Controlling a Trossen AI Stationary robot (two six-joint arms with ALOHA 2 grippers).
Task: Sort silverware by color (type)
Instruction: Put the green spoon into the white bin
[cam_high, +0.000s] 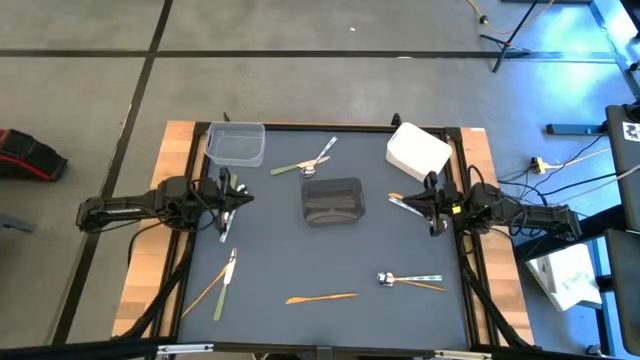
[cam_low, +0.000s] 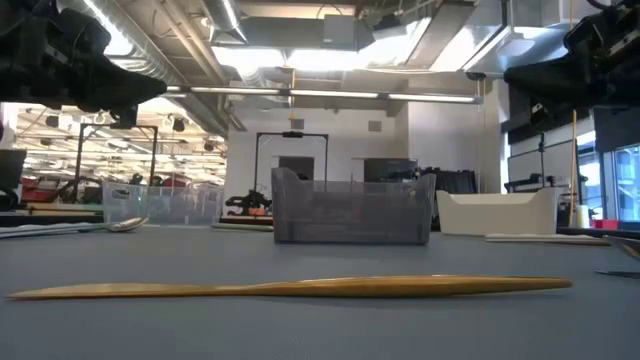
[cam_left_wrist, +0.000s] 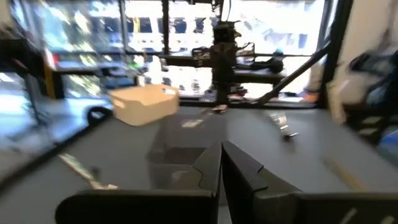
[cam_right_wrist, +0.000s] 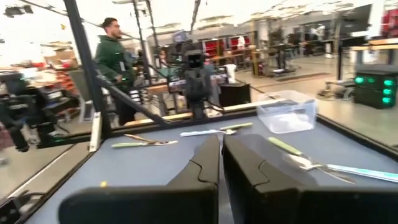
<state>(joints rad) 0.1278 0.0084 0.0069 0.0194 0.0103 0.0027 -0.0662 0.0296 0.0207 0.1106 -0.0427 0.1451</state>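
The left gripper hung above the left side of the tabletop, just in front of the clear bin, with its fingers closed together and nothing between them. The right gripper hung opposite over the right side, in front of the white bin, its fingers likewise closed together and empty. A dark grey bin stood at the centre of the tabletop between the two grippers. The silverware lay scattered around it. An olive-green utensil and a silver spoon lay crossed behind the grey bin, near the clear bin. An orange utensil and a green utensil lay side by side at the front left, with a silver piece touching the green one's far end. An orange knife lay alone at the front centre; it ran across the foreground of the low view. At the front right a silver spoon head lay with a pale handle and an orange utensil beside it. Further pieces lay close under the right gripper, too small to sort by type. A person in a green top stood beyond the table in the right wrist view.
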